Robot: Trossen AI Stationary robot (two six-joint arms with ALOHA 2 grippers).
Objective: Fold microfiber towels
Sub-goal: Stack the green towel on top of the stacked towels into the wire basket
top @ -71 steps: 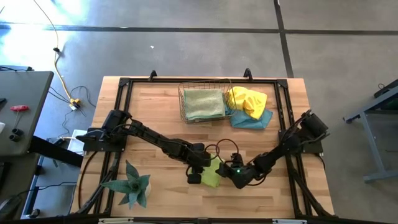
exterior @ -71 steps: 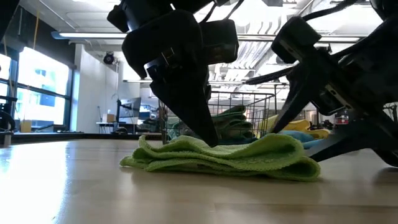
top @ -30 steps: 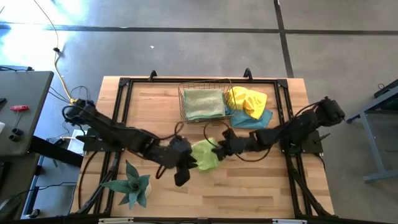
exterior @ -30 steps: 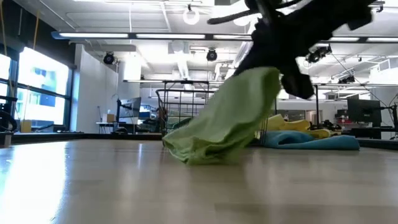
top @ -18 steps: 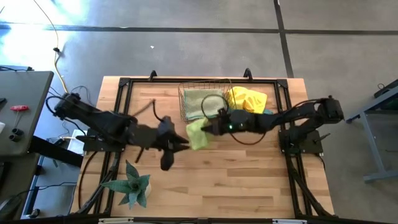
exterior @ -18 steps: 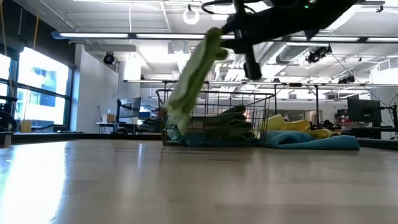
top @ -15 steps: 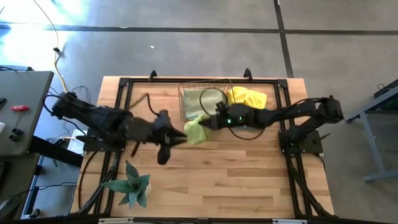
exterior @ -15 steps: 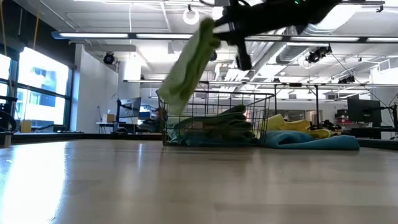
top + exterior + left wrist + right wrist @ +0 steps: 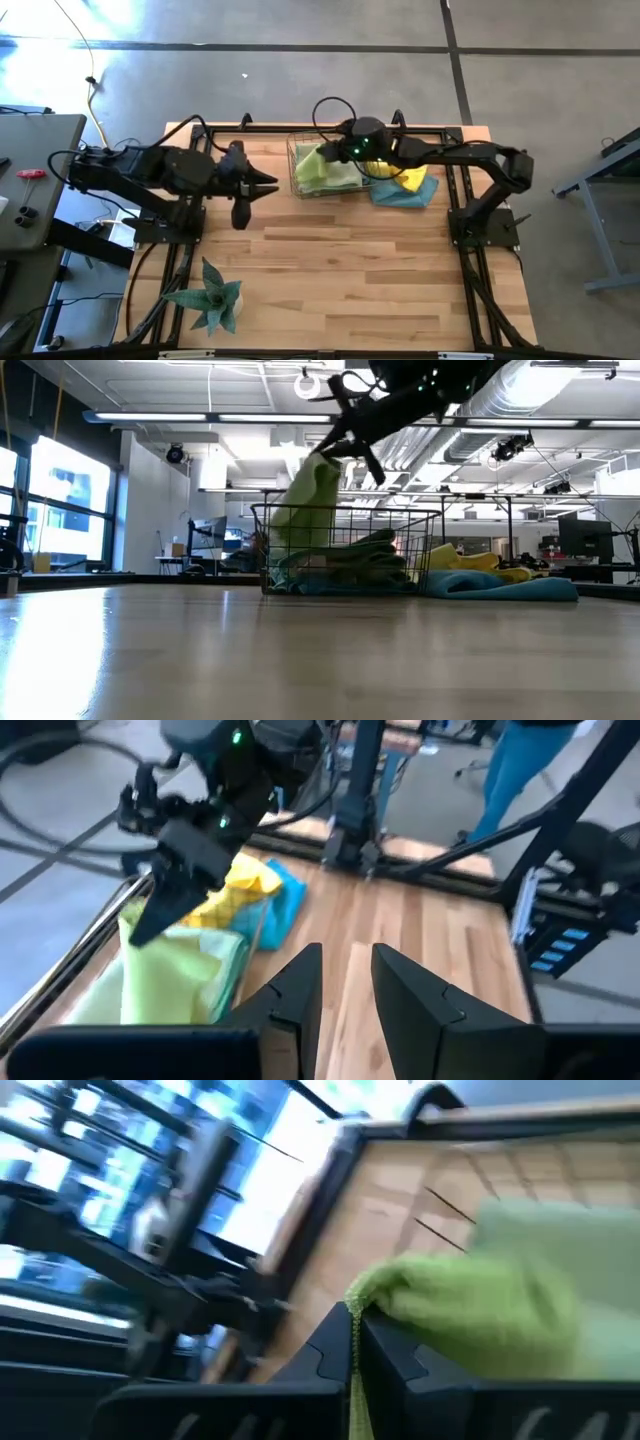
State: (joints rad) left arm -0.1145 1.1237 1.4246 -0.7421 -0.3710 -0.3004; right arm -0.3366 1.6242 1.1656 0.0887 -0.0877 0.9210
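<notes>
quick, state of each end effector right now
Left end effector: open, holding nothing.
Right end effector: shut on the lime green towel, over the wire basket.

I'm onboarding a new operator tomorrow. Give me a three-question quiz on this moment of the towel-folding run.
1. True or false: the right gripper holds the lime green microfiber towel over the copper wire basket.
2. Which lies on the table beside the basket? A) bright yellow towel on light blue towel B) a red towel C) a sponge
3. Fill in: the left gripper holds ____.

Key: 1 true; 2 A; 3 nothing
</notes>
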